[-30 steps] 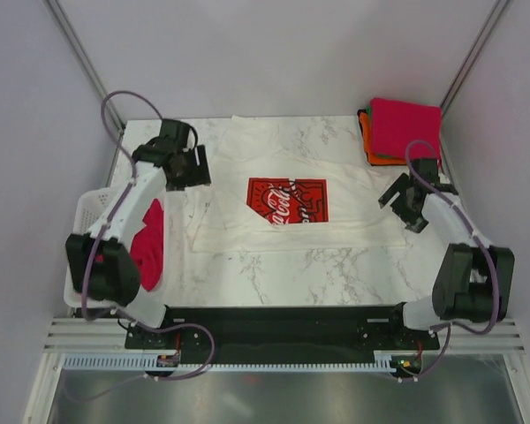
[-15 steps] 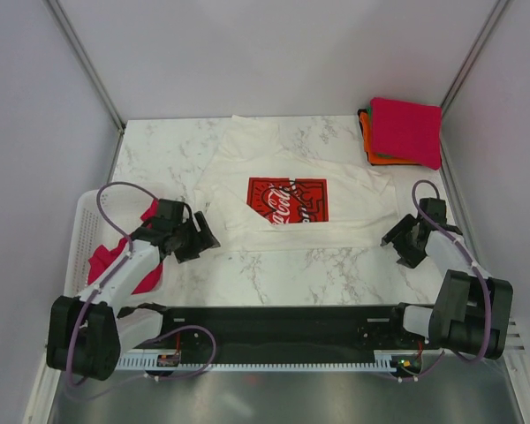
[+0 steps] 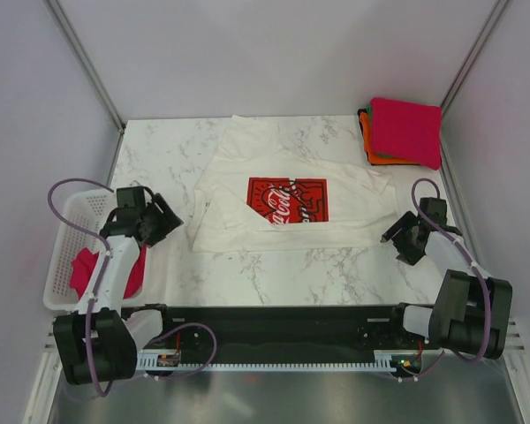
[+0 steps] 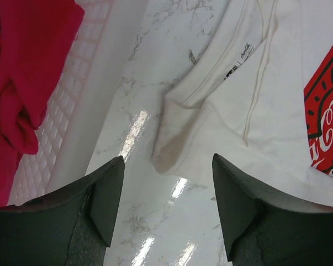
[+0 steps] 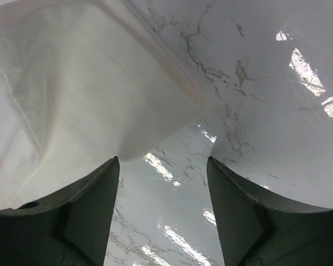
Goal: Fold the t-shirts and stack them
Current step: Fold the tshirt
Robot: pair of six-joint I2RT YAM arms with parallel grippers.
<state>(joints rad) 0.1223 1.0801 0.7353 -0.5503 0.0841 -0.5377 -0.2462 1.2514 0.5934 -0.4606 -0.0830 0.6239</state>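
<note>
the white t-shirt (image 3: 283, 199) lies spread flat at the middle of the marble surface (image 3: 159, 150), red print up. the left hand (image 4: 167, 166) hovers just off its 8 o'clock corner, fingers spread and empty. the right hand (image 5: 164, 166) hovers at its 4 o'clock corner, also spread, gripping nothing. a folded stack (image 3: 405, 131), magenta on top, sits at 1 o'clock. a pink shirt (image 3: 84, 269) lies in the basket (image 3: 60, 243) at 8 o'clock.
</note>
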